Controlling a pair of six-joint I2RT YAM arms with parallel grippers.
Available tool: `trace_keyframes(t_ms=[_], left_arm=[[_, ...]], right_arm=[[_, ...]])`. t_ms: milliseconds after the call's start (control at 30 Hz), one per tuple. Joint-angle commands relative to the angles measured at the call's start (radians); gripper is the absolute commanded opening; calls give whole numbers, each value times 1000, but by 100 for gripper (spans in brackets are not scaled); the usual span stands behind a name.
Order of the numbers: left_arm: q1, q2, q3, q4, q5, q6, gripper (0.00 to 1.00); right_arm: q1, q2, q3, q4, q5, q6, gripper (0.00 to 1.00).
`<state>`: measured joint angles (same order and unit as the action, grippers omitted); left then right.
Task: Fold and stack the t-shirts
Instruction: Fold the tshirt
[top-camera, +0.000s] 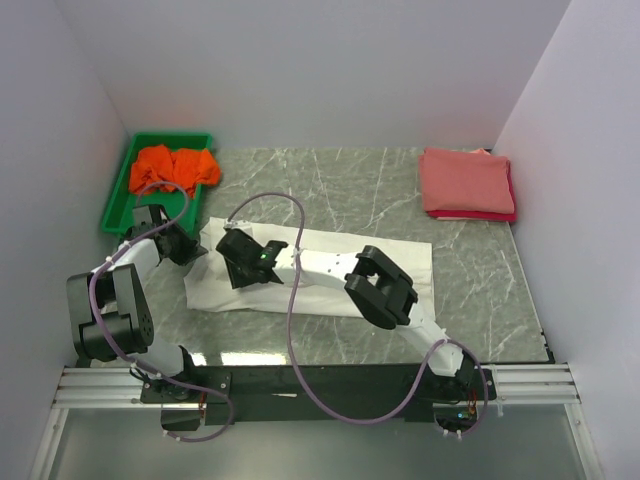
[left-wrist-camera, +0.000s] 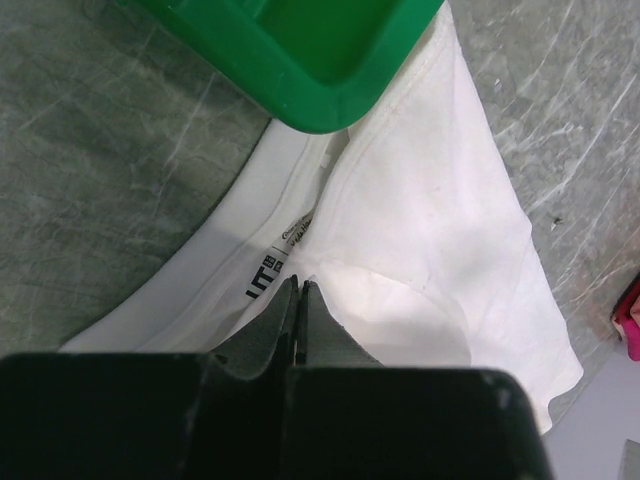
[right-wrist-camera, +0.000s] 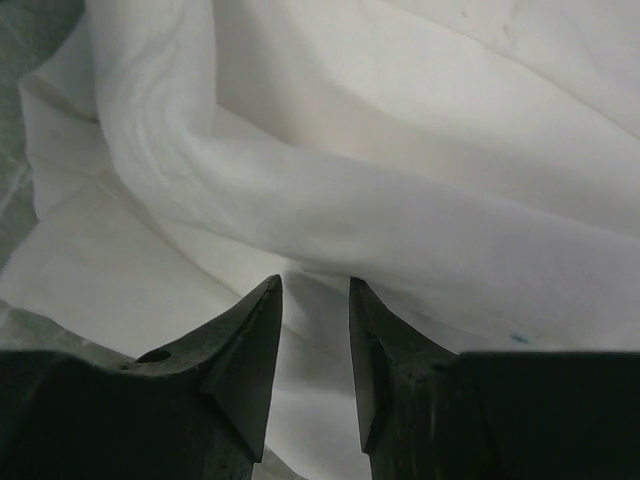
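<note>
The white cloth t-shirt (top-camera: 400, 252) is judged limp, best pinched at a hem; left tool (left-wrist-camera: 300, 287) is closed, right tool (right-wrist-camera: 315, 285) parted.

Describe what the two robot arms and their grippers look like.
Both arms have black joints and white links: left arm, right arm. A mauve cable loops along each. The left gripper and right gripper have matte black, tapering fingers.

left fingers (left-wrist-camera: 285, 325): on the spread t-shirt's (top-camera: 405, 262) edge; tray (top-camera: 120, 195) corner just ahead.
right fingers (right-wrist-camera: 245, 350): over the same t-shirt, a fold just ahead.
tray: bunched t-shirt (top-camera: 175, 167) inside.
folded t-shirts (top-camera: 465, 182): stacked on the counter (top-camera: 350, 190), well right of both.
</note>
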<state>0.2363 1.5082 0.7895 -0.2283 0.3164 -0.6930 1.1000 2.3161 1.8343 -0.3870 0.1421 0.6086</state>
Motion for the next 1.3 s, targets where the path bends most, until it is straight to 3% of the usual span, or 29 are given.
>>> trace_keyframes(t_ms=[0, 333, 533, 633, 833, 1267], left_arm=[[3, -19, 2, 26, 10, 18, 1], [3, -25, 1, 20, 1, 23, 1], [4, -36, -4, 17, -4, 24, 1], [5, -39, -10, 20, 1, 20, 1], [3, -78, -12, 1, -16, 9, 1], [1, -330, -154, -86, -65, -45, 1]], right_arm=[[8, 51, 97, -13, 40, -1, 41], [6, 69, 114, -56, 74, -1, 30], [4, 20, 65, -53, 111, 26, 16], [3, 2, 45, -41, 122, 34, 1], [-6, -96, 39, -59, 116, 25, 0], [-22, -334, -226, -102, -6, -13, 0]])
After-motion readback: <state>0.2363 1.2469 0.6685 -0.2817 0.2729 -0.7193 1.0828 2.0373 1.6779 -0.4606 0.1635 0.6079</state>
